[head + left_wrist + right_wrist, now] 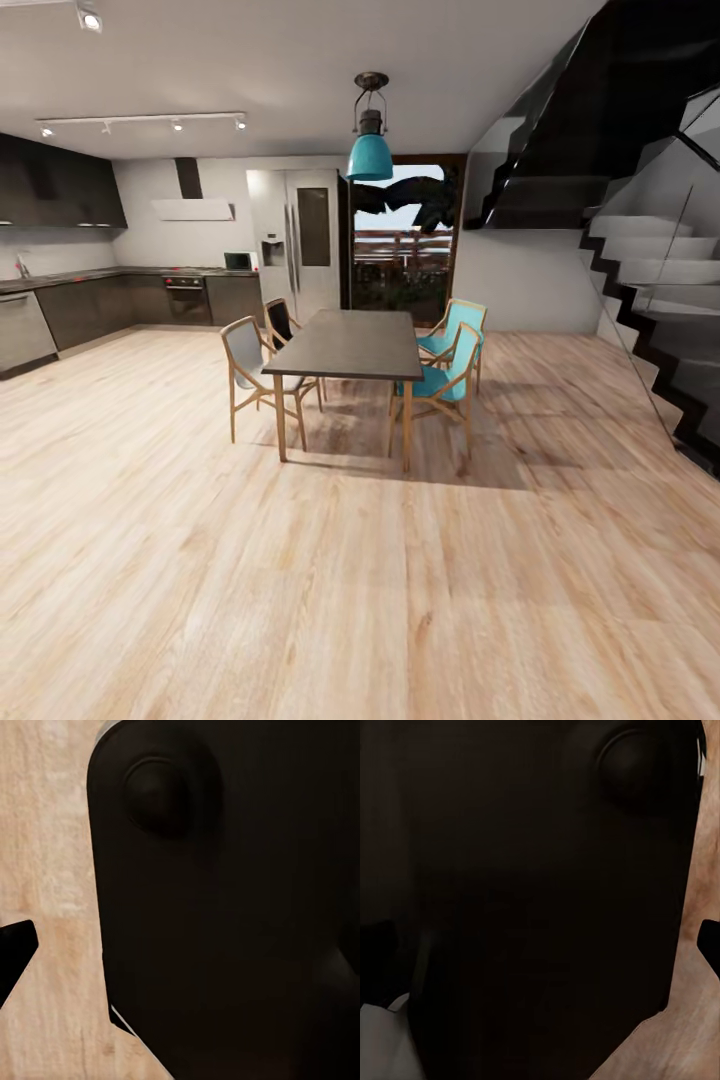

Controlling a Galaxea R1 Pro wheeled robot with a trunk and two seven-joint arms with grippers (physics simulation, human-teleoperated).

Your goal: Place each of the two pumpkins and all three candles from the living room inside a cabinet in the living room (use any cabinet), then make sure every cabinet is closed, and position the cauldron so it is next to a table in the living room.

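The head view looks across pale wood floor (350,600) to a tall dark dining table (350,345) ringed by wooden chairs (250,375).

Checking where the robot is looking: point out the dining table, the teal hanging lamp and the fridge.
dining table (350,343), head view, on its dark top.
teal hanging lamp (370,156), head view, on its shade.
fridge (300,240), head view, on its door.
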